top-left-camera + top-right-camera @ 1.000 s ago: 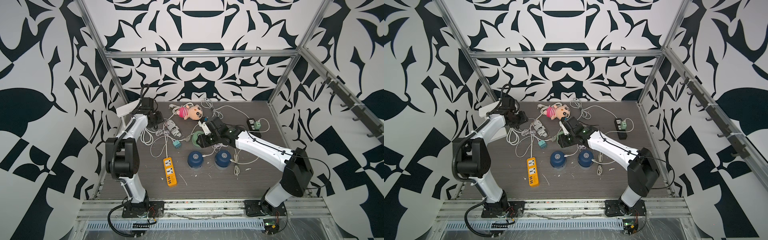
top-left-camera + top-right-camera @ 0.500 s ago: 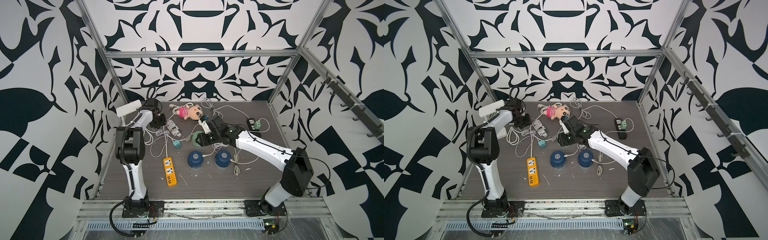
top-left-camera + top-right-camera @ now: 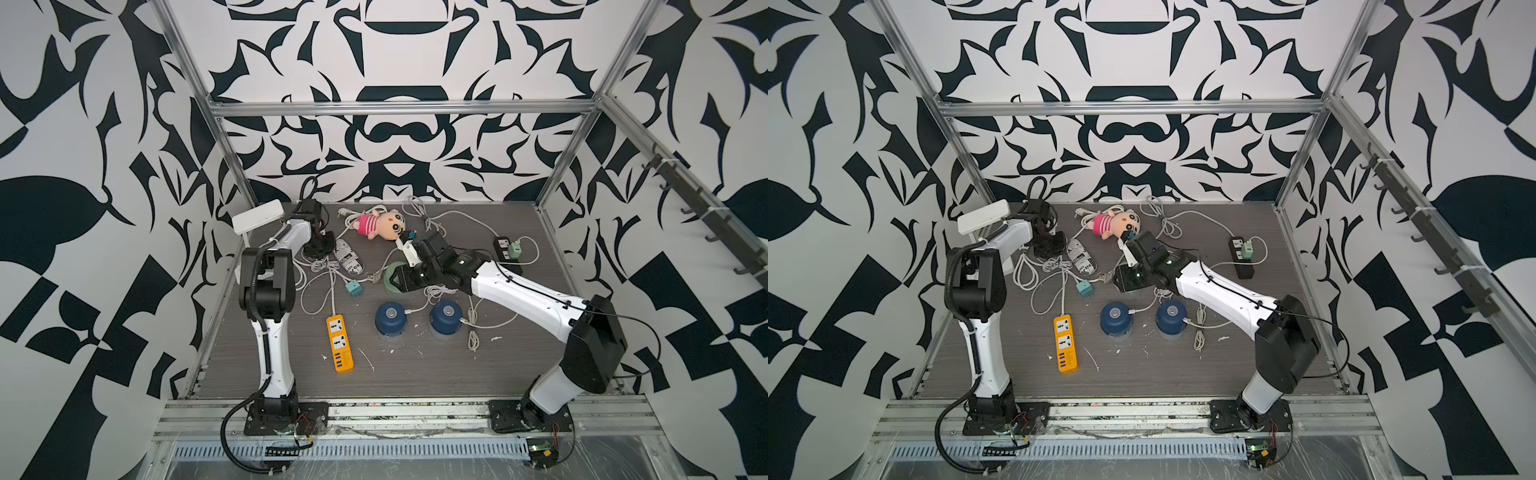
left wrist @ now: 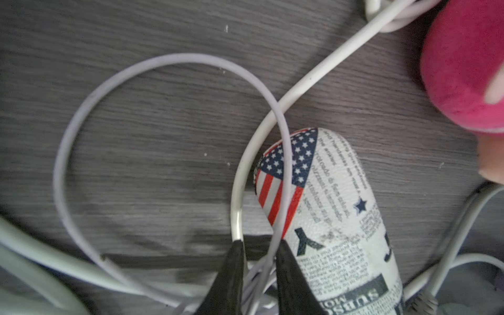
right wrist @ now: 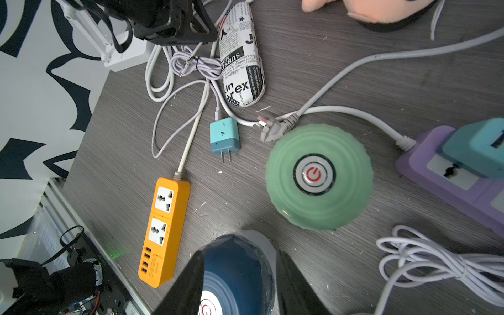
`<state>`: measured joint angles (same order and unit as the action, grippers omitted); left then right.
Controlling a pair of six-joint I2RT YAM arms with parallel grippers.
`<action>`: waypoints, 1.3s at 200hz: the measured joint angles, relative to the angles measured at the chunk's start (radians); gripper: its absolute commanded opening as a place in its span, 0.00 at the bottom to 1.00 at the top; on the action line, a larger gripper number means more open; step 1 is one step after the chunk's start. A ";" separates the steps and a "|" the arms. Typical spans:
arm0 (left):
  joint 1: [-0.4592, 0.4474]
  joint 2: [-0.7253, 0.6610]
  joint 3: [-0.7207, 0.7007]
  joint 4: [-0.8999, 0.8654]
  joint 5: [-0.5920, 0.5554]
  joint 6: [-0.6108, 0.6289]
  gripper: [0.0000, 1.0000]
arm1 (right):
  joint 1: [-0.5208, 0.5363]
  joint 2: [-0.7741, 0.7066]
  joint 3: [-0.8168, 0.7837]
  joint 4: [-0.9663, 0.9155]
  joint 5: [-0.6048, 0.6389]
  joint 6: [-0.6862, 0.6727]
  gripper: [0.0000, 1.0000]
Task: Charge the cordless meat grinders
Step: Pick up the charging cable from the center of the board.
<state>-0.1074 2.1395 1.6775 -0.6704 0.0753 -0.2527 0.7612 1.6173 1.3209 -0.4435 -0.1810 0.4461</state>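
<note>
Left gripper [image 4: 259, 244] straddles thin lilac cable [image 4: 191, 57], jaws barely apart, pinch unclear. Right gripper [image 5: 240, 253] is spread, empty, beside ribbed mint grinder [image 5: 319, 177]; woodgrain table [image 3: 415, 374] roomy up front.

A thin cable [image 4: 283, 174] passes between the left fingers [image 4: 231, 275]. The case [image 4: 335, 212] lies just beside one finger on the counter [image 4: 136, 136], the plush toy [image 4: 463, 68] well beyond. In line with the gap of the right fingers [image 5: 188, 289] sits the nearer grinder [image 5: 234, 272]; the farther grinder [image 5: 319, 177], plug adapter [image 5: 224, 135] and power strip [image 5: 166, 229] lie beyond.
</note>
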 measured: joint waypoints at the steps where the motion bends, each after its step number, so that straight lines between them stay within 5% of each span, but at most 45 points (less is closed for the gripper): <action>1: 0.000 0.000 0.000 0.000 0.000 0.000 0.22 | 0.000 0.000 0.000 0.000 0.000 0.000 0.46; 30: -0.005 0.002 0.005 -0.008 -0.016 0.010 0.21 | 0.000 0.000 0.000 0.000 0.000 0.000 0.46; 86: -0.005 0.012 0.017 -0.024 -0.048 0.024 0.00 | 0.000 0.000 0.000 0.000 -0.001 0.000 0.44; 173: -0.014 -0.141 0.058 -0.103 -0.069 0.033 0.00 | 0.000 -0.047 -0.002 0.027 -0.006 0.019 0.50; 260: -0.168 -0.455 -0.071 -0.020 0.340 -0.230 0.00 | -0.016 -0.063 -0.095 0.382 -0.201 0.211 0.59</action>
<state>-0.2756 1.6844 1.6062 -0.6903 0.4149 -0.4824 0.7452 1.5547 1.2255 -0.0616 -0.3820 0.6571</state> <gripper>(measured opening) 0.055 0.589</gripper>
